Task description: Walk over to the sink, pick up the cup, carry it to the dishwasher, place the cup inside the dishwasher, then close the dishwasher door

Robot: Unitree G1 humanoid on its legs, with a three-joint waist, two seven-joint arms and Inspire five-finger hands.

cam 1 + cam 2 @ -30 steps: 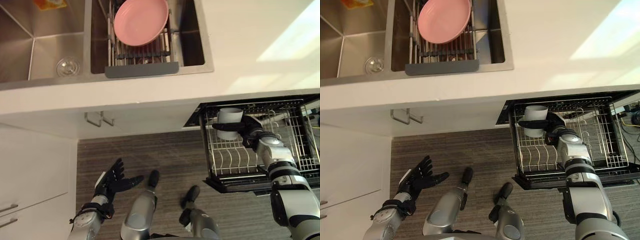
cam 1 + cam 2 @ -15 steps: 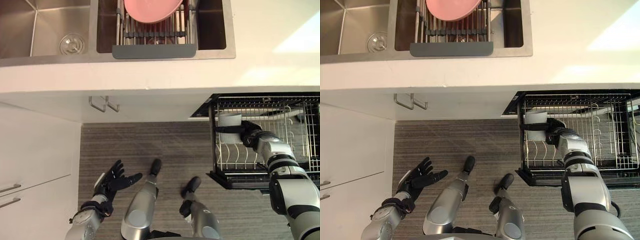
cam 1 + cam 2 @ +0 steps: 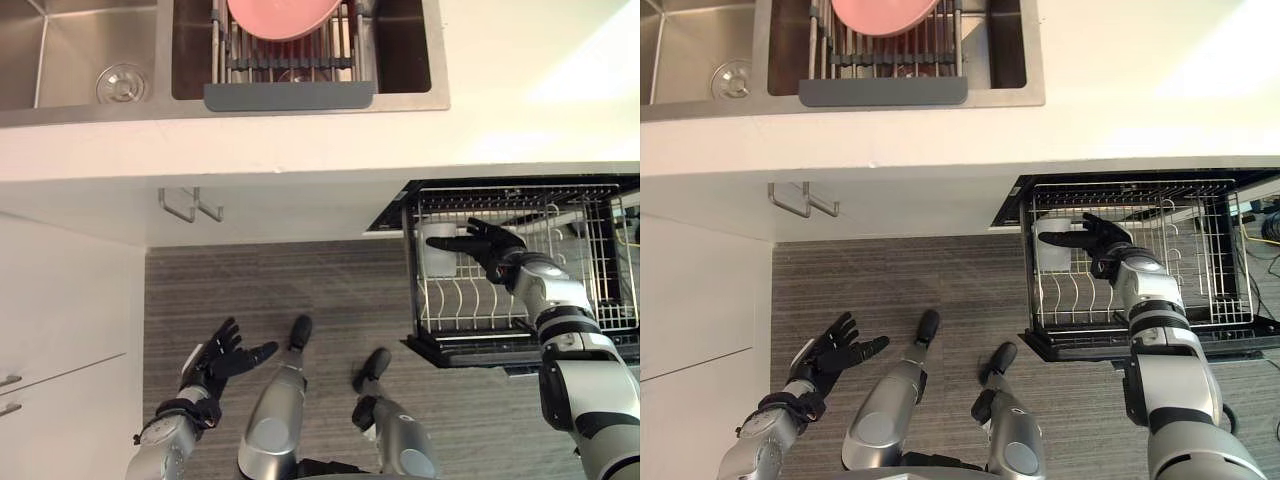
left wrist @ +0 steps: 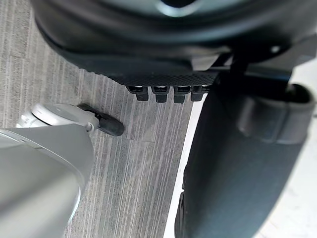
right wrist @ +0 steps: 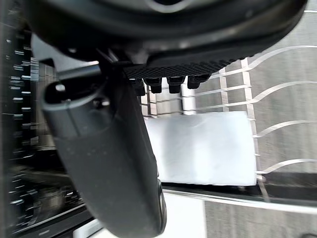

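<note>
The white cup (image 3: 440,260) rests in the left end of the pulled-out dishwasher rack (image 3: 520,305), among the wire tines. My right hand (image 3: 487,245) hovers just over it, open, with straight fingers (image 5: 168,83) and the thumb (image 5: 111,158) spread beside the cup (image 5: 203,148), not closed on it. The cup (image 3: 1054,250) shows free in the right eye view too. My left hand (image 3: 218,355) hangs low over the floor at the lower left, open and holding nothing; its fingers (image 4: 163,92) point at the grey floor.
A white counter (image 3: 520,90) runs above the open dishwasher. The steel sink (image 3: 60,70) lies at the far left, with a pink plate (image 3: 285,12) on a drying rack (image 3: 290,95) in its right basin. Cabinet handles (image 3: 190,205) stick out under the counter. Grey striped floor lies between.
My right hand has let go of the cup and spread its fingers; the cup now sits lower in the rack. The camera has shifted slightly. The left hand has stayed open.
</note>
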